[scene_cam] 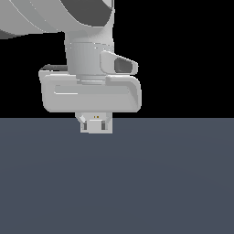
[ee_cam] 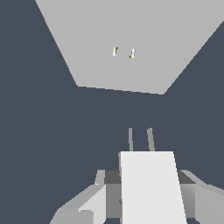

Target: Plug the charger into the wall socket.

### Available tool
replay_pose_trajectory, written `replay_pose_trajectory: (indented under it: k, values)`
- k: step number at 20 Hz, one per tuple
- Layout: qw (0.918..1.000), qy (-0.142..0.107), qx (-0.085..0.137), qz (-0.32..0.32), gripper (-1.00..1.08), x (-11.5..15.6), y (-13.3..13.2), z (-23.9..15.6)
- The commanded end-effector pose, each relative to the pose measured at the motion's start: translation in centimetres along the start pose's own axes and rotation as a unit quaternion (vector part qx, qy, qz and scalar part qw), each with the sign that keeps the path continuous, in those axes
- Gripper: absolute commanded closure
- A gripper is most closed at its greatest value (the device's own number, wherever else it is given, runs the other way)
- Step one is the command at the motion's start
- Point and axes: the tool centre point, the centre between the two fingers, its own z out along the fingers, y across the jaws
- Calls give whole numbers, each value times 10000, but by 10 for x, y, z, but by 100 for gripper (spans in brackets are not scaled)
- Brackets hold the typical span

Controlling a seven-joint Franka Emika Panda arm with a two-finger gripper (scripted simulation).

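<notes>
In the wrist view my gripper [ee_cam: 146, 197] is shut on the charger [ee_cam: 151, 188], a small white block with two thin prongs [ee_cam: 150, 140] sticking out ahead. The prongs point toward the wall socket [ee_cam: 131, 26], a large flat white square with two small yellowish slots [ee_cam: 116, 51]. A stretch of dark floor lies between the prongs and the socket. In the exterior view the gripper [scene_cam: 95, 125] hangs just above the floor. A white block with tiny yellowish marks [scene_cam: 96, 117] shows between the fingers; I cannot separate charger from socket there.
A flat dark blue-grey floor [scene_cam: 160, 183] fills the lower half of the exterior view, with black background above. The arm's wide white hand [scene_cam: 91, 91] and wrist fill the upper left of that view.
</notes>
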Motion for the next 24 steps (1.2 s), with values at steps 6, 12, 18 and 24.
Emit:
replay_pose_trajectory:
  k: [6, 12, 18, 24]
  values:
    - [9995, -8, -131, 300, 108, 15, -12, -7]
    - [9987, -20, -203, 458, 108, 23, -17, -10]
    - [9983, -29, -234, 529, 108, 26, -20, -11]
    - [9983, -29, -234, 529, 108, 26, -19, -11]
